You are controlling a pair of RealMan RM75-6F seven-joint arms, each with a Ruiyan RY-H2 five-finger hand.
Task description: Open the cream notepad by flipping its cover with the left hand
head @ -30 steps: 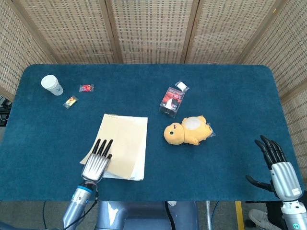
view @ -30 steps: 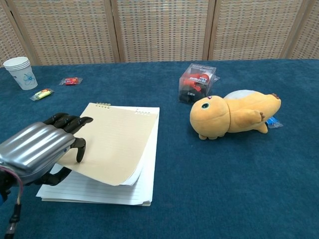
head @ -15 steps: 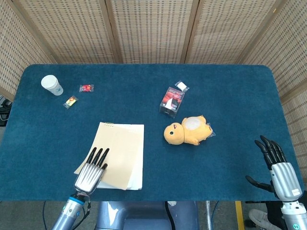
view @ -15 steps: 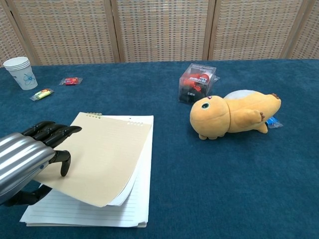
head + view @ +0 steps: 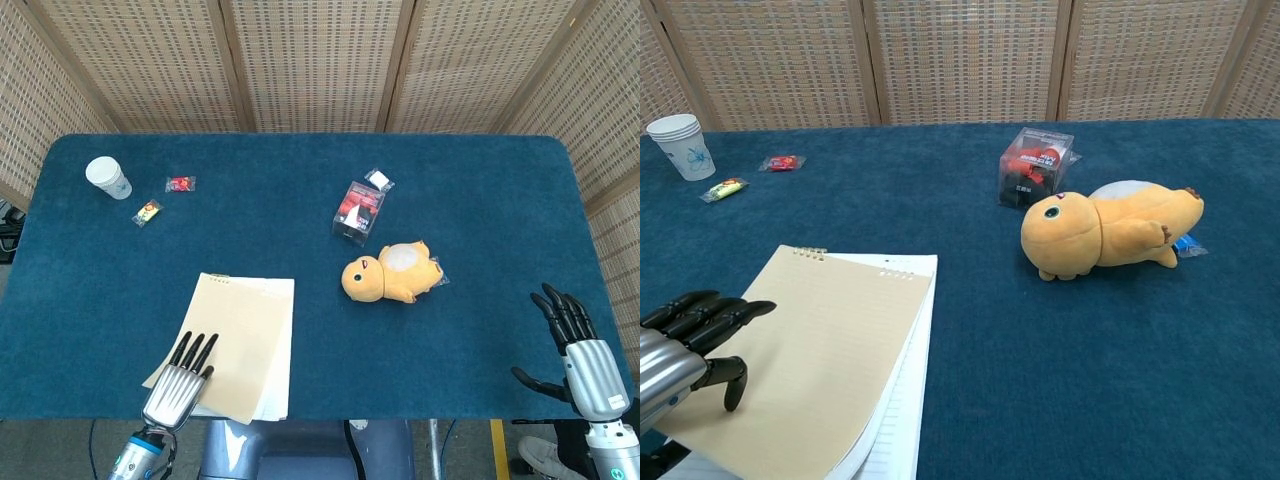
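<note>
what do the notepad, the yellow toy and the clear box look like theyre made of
Notepad: matte cream paper, going by its thin bending cover and the ruled white sheets under it. Yellow toy: soft plush fabric, with a fuzzy surface and rounded, stuffed body. Clear box: probably hard glossy plastic, see-through with shiny edges.

Matt cream paper notepad [image 5: 830,350], plush toy [image 5: 1110,233], napped blue tablecloth [image 5: 1090,380], prob. clear plastic box [image 5: 1035,165]

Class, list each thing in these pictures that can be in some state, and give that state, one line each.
Notepad: cover lifted off the lined pages, overhanging the table's near edge.
Left hand: fingers on the cover.
Right hand: fingers spread, holding nothing.
Paper cup: upright.
Plush toy: lying on its back.
Clear box: closed, tilted.
</note>
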